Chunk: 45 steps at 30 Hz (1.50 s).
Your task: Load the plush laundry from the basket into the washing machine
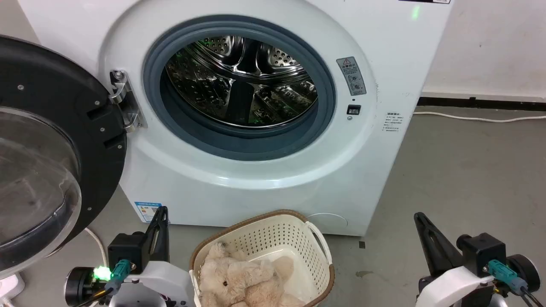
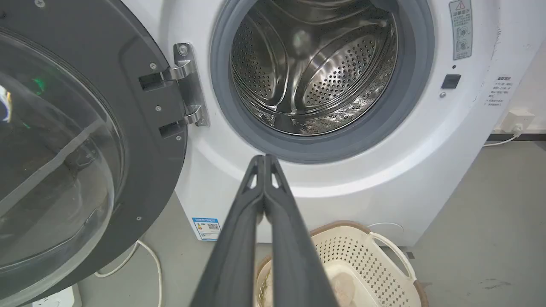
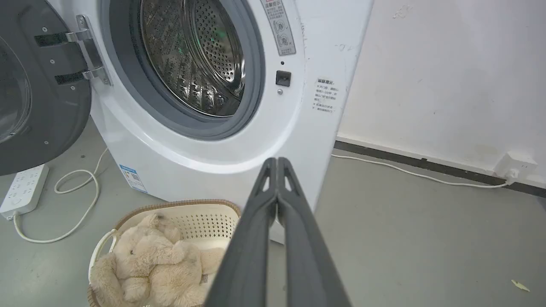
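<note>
No word or number you can read outright. Washing machine (image 1: 396, 51) front:
- grey sticker (image 1: 351, 76) right of the door opening, red warning triangle on top, print too small;
- white label (image 1: 393, 122) lower and further right, lines illegible;
- blue label (image 2: 206, 228) at the lower left corner, QR code, text illegible.

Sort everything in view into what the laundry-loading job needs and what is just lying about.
Job:
cream perforated plastic basket with brown rim
fluffy cream-beige teddy bear inside it
large white front-loading washing machine, door open
left hand and right hand, both shut

Lying about:
white plastic power strip
thin white cable looped beside it
</note>
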### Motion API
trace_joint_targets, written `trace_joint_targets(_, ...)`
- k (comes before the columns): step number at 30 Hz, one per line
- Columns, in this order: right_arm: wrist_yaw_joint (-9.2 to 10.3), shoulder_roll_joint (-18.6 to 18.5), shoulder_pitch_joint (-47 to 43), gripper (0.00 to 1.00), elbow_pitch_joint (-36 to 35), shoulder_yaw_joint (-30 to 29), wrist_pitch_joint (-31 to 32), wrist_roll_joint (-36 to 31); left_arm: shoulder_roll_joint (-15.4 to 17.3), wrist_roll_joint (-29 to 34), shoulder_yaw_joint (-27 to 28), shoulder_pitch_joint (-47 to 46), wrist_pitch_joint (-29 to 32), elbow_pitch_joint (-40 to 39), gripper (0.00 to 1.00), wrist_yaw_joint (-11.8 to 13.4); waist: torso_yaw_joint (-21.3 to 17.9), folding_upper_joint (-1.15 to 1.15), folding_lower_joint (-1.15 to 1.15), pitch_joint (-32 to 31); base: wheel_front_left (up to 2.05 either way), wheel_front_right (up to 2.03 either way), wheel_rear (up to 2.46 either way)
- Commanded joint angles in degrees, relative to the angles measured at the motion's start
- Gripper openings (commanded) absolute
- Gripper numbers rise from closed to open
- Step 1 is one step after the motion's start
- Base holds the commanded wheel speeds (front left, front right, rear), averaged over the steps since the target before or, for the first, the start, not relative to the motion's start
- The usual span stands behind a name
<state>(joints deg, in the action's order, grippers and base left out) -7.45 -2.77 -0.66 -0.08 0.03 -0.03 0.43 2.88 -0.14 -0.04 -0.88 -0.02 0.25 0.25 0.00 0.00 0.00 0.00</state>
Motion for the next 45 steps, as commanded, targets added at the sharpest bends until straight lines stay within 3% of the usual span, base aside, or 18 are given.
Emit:
trace_joint_targets(1, -0.03, -0.1, 0.66, 0.0, 0.08, -0.03, 0.03, -0.43, -0.01, 0.14, 0.04, 0.88, 0.02, -0.25, 0.0, -0.25, 0.0, 0.0, 0.0, 0.0, 0.0, 0.0, 0.0)
trace_joint_targets(45, -0.03, -0.1, 0.66, 0.0, 0.08, -0.03, 0.03, -0.43, -0.01, 0.14, 0.04, 0.88, 0.02, -0.25, 0.0, -0.25, 0.0, 0.0, 0.0, 0.0, 0.0, 0.0, 0.0)
